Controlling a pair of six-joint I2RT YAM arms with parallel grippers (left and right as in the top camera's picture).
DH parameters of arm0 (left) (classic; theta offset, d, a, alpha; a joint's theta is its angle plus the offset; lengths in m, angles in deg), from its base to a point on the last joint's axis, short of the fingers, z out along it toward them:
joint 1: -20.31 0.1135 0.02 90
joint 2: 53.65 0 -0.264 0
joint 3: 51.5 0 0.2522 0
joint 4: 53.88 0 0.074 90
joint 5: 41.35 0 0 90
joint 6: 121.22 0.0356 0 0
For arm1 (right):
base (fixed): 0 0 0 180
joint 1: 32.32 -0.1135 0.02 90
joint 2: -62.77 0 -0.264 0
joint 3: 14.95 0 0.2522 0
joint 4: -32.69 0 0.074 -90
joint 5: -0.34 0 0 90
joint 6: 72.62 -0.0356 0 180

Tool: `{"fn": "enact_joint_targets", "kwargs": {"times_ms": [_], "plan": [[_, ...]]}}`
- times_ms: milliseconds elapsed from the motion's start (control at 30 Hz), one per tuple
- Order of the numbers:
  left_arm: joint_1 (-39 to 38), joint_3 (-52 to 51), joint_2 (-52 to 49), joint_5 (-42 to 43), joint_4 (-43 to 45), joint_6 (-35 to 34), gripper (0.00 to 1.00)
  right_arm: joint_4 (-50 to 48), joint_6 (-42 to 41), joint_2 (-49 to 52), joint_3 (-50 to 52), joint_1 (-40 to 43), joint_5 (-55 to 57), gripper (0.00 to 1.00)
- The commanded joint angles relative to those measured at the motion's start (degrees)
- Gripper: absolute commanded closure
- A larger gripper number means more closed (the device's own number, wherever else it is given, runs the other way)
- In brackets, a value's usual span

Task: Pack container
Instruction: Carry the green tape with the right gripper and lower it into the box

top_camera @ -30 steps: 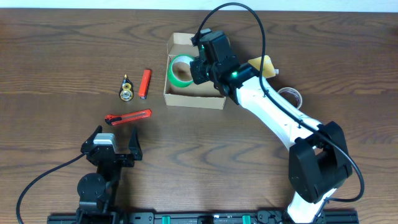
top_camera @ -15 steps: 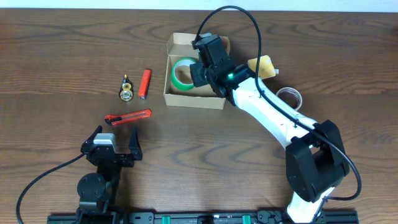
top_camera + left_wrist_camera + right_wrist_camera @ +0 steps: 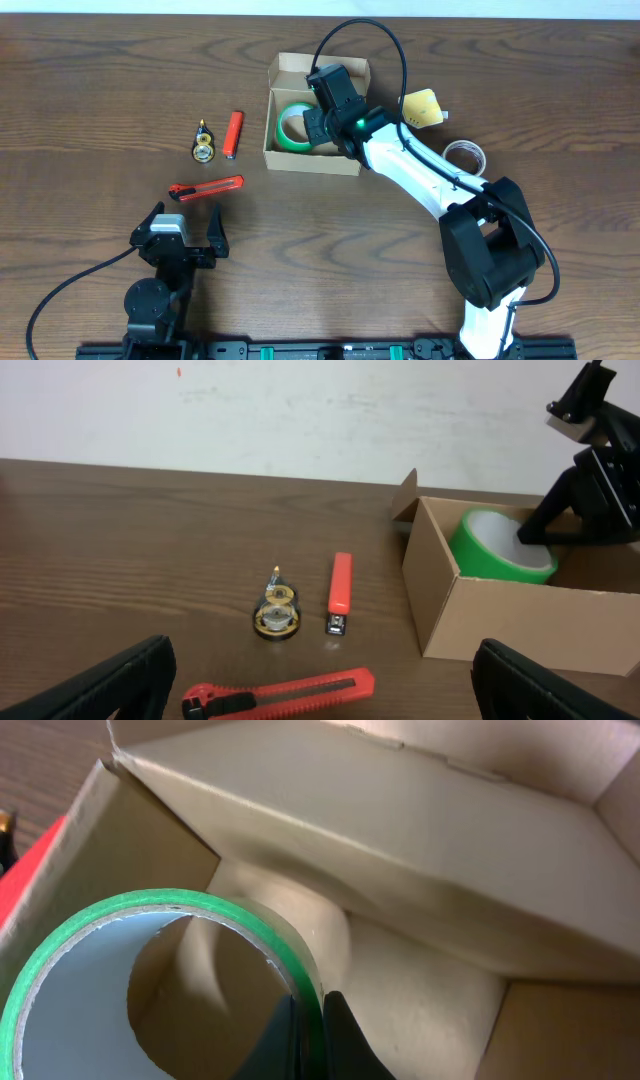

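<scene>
The container is a tan cardboard box [image 3: 290, 160] at the table's upper middle, lid flap open at the back; it also shows in the left wrist view [image 3: 500, 610] and the right wrist view [image 3: 450, 870]. My right gripper [image 3: 316, 128] reaches into it and is shut on the wall of a green tape roll [image 3: 290, 128], which sits inside the box [image 3: 150, 935]. My left gripper [image 3: 180, 232] is open and empty near the front edge, just in front of a red utility knife [image 3: 207, 187] that lies between its fingers in the left wrist view [image 3: 280, 695].
A red stapler [image 3: 233, 134] and a small gold tape dispenser [image 3: 203, 146] lie left of the box. A yellow item [image 3: 424, 106] and a clear tape roll [image 3: 466, 155] lie to its right.
My right gripper has moved down into the box with the green tape roll. The left arm has not moved.
</scene>
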Motion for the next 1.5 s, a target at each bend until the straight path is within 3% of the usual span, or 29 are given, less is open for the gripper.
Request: {"fn": "enact_joint_targets", "kwargs": {"times_ms": [0, 767, 833, 900, 1033, 1200, 1467], "plan": [[0.26, -2.14, 0.39, -0.68, -0.61, -0.20, 0.05, -1.86, -1.16, 0.42, -0.46, -1.07, 0.15, 0.99], [0.26, -2.14, 0.39, -0.68, -0.61, -0.20, 0.05, -7.28, -3.30, 3.08, -0.46, -1.07, 4.13, 0.98], [0.26, -2.14, 0.39, -0.68, -0.61, -0.20, 0.05, -7.67, -3.30, 3.08, -0.46, -1.07, 4.11, 0.67], [0.26, -2.14, 0.39, -0.68, -0.61, -0.20, 0.05, -7.98, -3.30, 3.08, -0.46, -1.07, 4.11, 0.59], [0.26, -2.14, 0.39, -0.68, -0.61, -0.20, 0.05, -8.79, -3.32, 2.91, -0.52, -1.07, 3.08, 0.52], [0.26, -2.14, 0.37, -0.68, -0.61, -0.20, 0.05, -6.45, -3.30, -1.07, -0.66, -1.07, 1.84, 0.52], [0.26, -2.14, 0.37, -0.68, -0.61, -0.20, 0.05, 8.24, -6.82, -12.87, -0.66, -0.94, 1.92, 0.53]]}}
